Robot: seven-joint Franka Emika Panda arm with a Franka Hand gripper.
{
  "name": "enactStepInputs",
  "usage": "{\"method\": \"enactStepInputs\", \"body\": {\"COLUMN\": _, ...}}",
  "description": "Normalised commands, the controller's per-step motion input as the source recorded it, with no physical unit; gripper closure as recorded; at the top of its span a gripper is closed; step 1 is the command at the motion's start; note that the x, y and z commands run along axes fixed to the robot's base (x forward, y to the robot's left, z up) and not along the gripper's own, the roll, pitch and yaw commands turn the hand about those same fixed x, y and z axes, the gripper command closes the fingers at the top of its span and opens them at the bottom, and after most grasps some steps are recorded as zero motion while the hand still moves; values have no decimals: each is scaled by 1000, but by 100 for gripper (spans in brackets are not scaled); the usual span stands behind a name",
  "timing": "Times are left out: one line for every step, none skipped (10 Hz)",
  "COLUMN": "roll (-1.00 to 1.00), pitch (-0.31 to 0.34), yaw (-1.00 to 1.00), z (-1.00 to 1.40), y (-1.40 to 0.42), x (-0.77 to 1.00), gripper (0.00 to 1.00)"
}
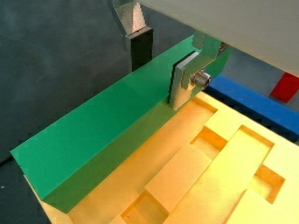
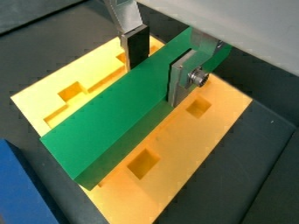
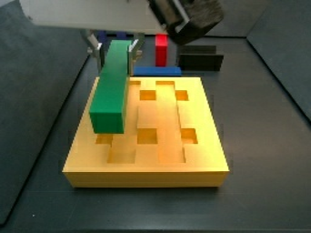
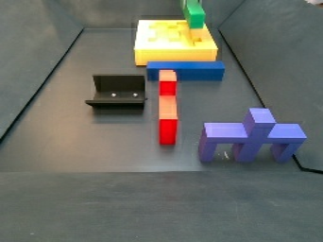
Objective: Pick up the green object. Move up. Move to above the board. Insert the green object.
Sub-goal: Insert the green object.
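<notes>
My gripper (image 1: 162, 66) is shut on the green object (image 1: 105, 131), a long plain green bar held on edge near its middle. One dark-padded finger (image 2: 135, 45) is on one side of it and a silver finger plate (image 2: 184, 79) on the other. The bar hangs just above the board (image 2: 198, 140), an orange-yellow slab with rectangular slots. In a side view the gripper (image 3: 113, 44) holds the bar (image 3: 111, 91) lengthwise over the left part of the board (image 3: 152, 155). In a side view the bar (image 4: 195, 13) shows over the board's (image 4: 171, 43) far end.
A flat blue bar (image 3: 158, 70) lies against the board's far end, with a red upright bar (image 3: 161, 45) and the black fixture (image 3: 202, 60) behind it. In a side view the fixture (image 4: 116, 92), red bar (image 4: 167, 104) and a purple block shape (image 4: 252, 137) stand on the dark floor.
</notes>
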Motion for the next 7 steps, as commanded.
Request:
{"method": "enactStepInputs", "body": {"roll": 174, "pitch": -179, "yaw": 0, "z": -769, "y": -57, "x": -49, "gripper": 100}}
{"method": "enactStepInputs", "body": {"roll": 123, "pitch": -151, "yaw": 0, "z": -606, "y": -40, "x": 0, "gripper": 100}}
{"method": "enactStepInputs", "body": {"roll": 101, "pitch": -80, "yaw": 0, "z": -440, "y": -151, "x": 114, "gripper": 100}}
{"method": "enactStepInputs", "body": {"roll": 117, "pitch": -41, "yaw": 0, "z": -400, "y": -149, "x": 143, "gripper": 100}}
{"method": "enactStepInputs", "body": {"roll": 113, "pitch": 0, "yaw": -37, "z": -317, "y": -54, "x": 20, "gripper": 100}}
{"method": "enactStepInputs", "body": {"roll": 96, "pitch": 0, "yaw": -3, "z": -214, "y": -40, "x": 74, "gripper": 100}}
{"method": "enactStepInputs", "body": {"roll": 76, "pitch": 0, "yaw": 0, "z": -234, "y": 0, "x": 171, "gripper": 100}}
